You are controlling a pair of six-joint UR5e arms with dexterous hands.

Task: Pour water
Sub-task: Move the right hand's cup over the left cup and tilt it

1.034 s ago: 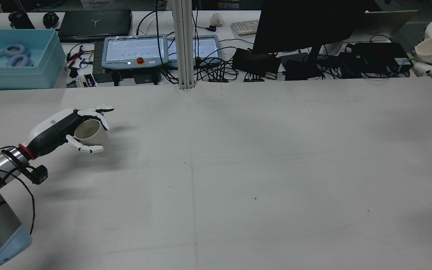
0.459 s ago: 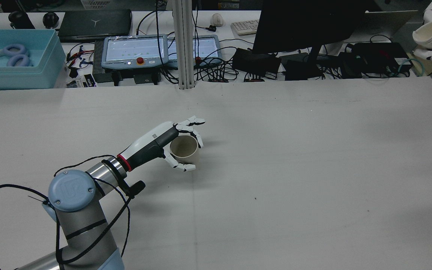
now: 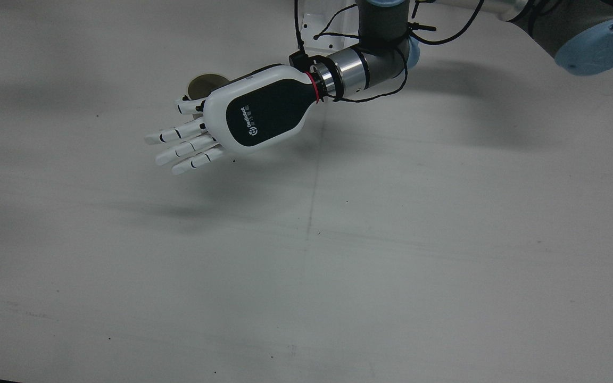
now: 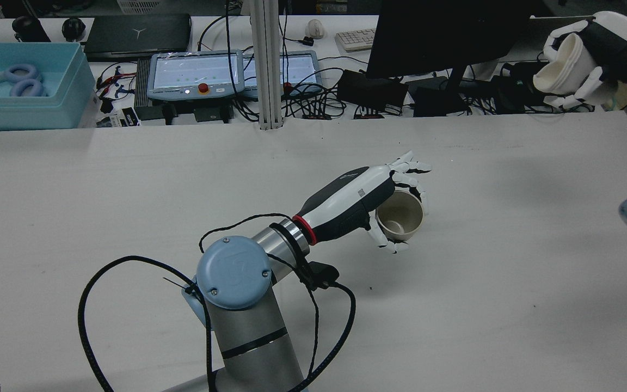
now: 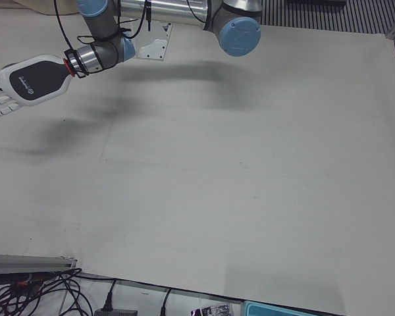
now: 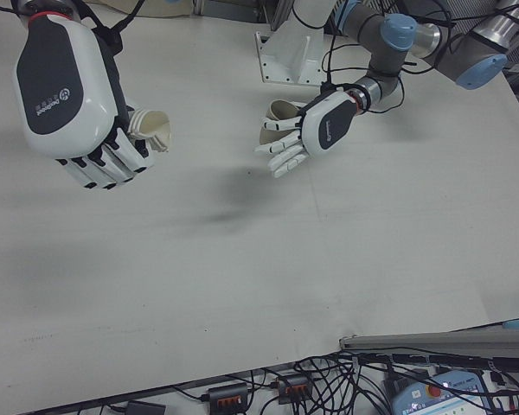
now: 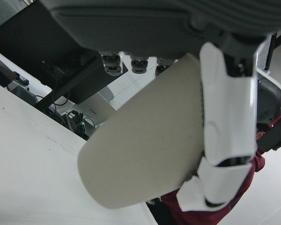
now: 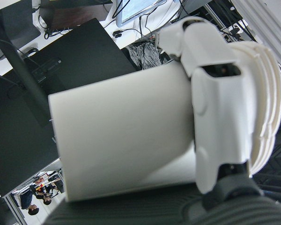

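My left hand [image 4: 365, 201] is shut on a beige cup [image 4: 400, 216] and holds it tilted well above the white table [image 4: 455, 305], right of centre in the rear view. The hand also shows in the front view [image 3: 248, 114], with the cup's rim [image 3: 204, 84] behind it, and in the right-front view [image 6: 320, 130]. The left hand view shows the cup [image 7: 150, 154] against the palm. My right hand [image 4: 596, 54] is shut on a white cup [image 4: 561, 62], raised at the far right. It shows in the right-front view [image 6: 69, 95] with the cup [image 6: 153, 128].
A blue bin [image 4: 25, 106] stands at the back left. Two teach pendants [image 4: 194, 73], a vertical post [image 4: 267, 65], a dark monitor [image 4: 449, 32] and tangled cables line the back edge. My left arm's elbow [image 4: 234, 272] sits over the table's near middle.
My left hand has carried the beige cup from the table's far left to right of centre. My right hand with the white cup has come down a little and moved inward.
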